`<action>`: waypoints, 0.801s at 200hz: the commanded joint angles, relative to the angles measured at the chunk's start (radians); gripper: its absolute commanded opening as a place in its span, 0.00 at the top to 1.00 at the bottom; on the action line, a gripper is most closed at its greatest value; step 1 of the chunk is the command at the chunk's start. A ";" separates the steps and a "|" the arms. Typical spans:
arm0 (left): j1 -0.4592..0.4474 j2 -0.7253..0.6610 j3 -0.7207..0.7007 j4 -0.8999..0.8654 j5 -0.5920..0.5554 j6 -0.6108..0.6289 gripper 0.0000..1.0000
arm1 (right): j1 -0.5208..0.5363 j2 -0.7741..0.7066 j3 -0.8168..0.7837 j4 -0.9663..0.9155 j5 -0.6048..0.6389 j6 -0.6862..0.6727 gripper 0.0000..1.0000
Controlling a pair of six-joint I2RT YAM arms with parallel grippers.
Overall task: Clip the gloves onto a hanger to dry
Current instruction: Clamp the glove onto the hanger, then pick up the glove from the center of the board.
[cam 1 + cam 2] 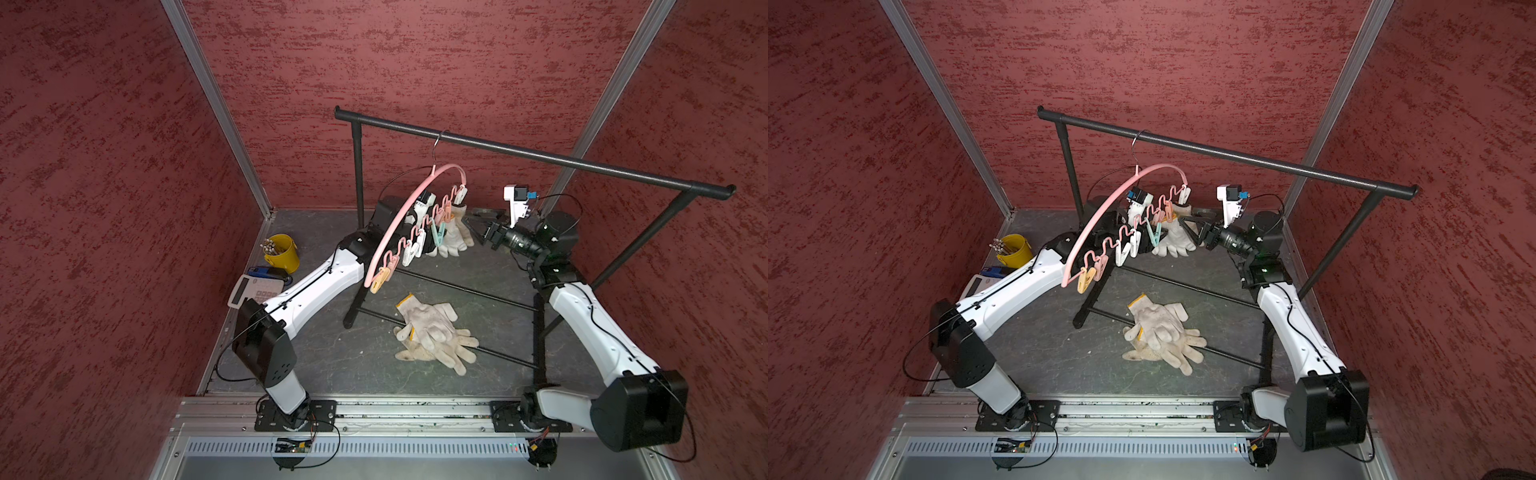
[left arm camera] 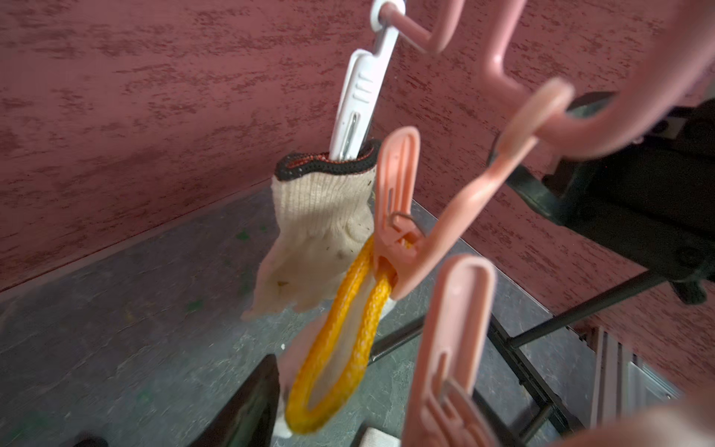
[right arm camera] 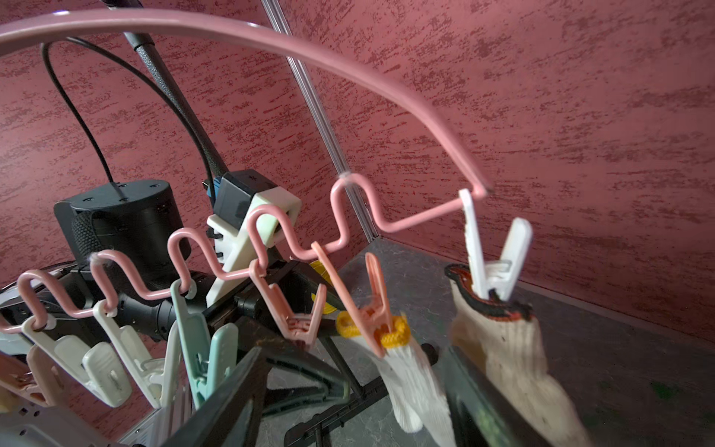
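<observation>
The pink hanger point(image 1: 400, 216) point(image 1: 1100, 216) hangs by its hook from the black rack, with a row of clothespins along its wavy bar point(image 3: 271, 36). Two gloves hang at its far end point(image 1: 455, 237). A white pin grips the dark-edged cuff point(image 2: 317, 216) point(image 3: 503, 348). A pink pin grips the yellow-edged cuff point(image 2: 340, 348) point(image 3: 414, 387). More gloves lie in a pile on the table point(image 1: 432, 332) point(image 1: 1163, 332). My right gripper point(image 3: 356, 410) point(image 1: 478, 226) is open, its dark fingers point(image 3: 232, 402) pointing at the hanging gloves from a short way off. My left gripper point(image 2: 348, 433) is open close beside that yellow cuff, mostly hidden behind the pins in both top views.
The black rack's top bar point(image 1: 540, 153) crosses above, and its base rods point(image 1: 457, 291) lie across the table beside the pile. At the left edge stand a yellow cup of sticks point(image 1: 282, 253), a calculator point(image 1: 253, 291) and a blue stapler point(image 1: 266, 272). Red walls enclose three sides.
</observation>
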 commanded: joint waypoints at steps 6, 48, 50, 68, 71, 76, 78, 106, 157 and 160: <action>0.014 -0.085 -0.031 0.068 -0.125 0.011 0.34 | -0.007 -0.029 -0.020 -0.040 0.040 -0.019 0.28; 0.015 -0.186 -0.088 0.071 -0.213 0.046 0.21 | -0.009 -0.068 -0.029 -0.102 0.080 -0.030 0.28; 0.015 -0.192 -0.092 0.072 -0.213 0.047 0.20 | -0.008 -0.071 -0.029 -0.105 0.082 -0.031 0.28; 0.015 -0.250 -0.129 0.069 -0.222 0.043 0.18 | -0.008 -0.101 -0.042 -0.130 0.108 -0.033 0.28; 0.013 -0.259 -0.136 0.068 -0.223 0.043 0.17 | -0.008 -0.106 -0.044 -0.134 0.114 -0.031 0.28; 0.014 -0.275 -0.148 0.066 -0.224 0.040 0.17 | -0.009 -0.114 -0.049 -0.143 0.124 -0.027 0.28; 0.013 -0.281 -0.152 0.064 -0.224 0.040 0.16 | -0.010 -0.118 -0.051 -0.146 0.129 -0.026 0.28; 0.016 -0.392 -0.219 0.040 -0.223 0.034 0.16 | -0.013 -0.157 -0.062 -0.190 0.208 0.029 0.31; 0.013 -0.574 -0.253 -0.068 -0.214 0.048 0.21 | -0.016 -0.190 -0.096 -0.241 0.279 0.155 0.39; 0.011 -0.583 -0.253 -0.078 -0.215 0.046 0.22 | -0.016 -0.193 -0.101 -0.243 0.281 0.158 0.40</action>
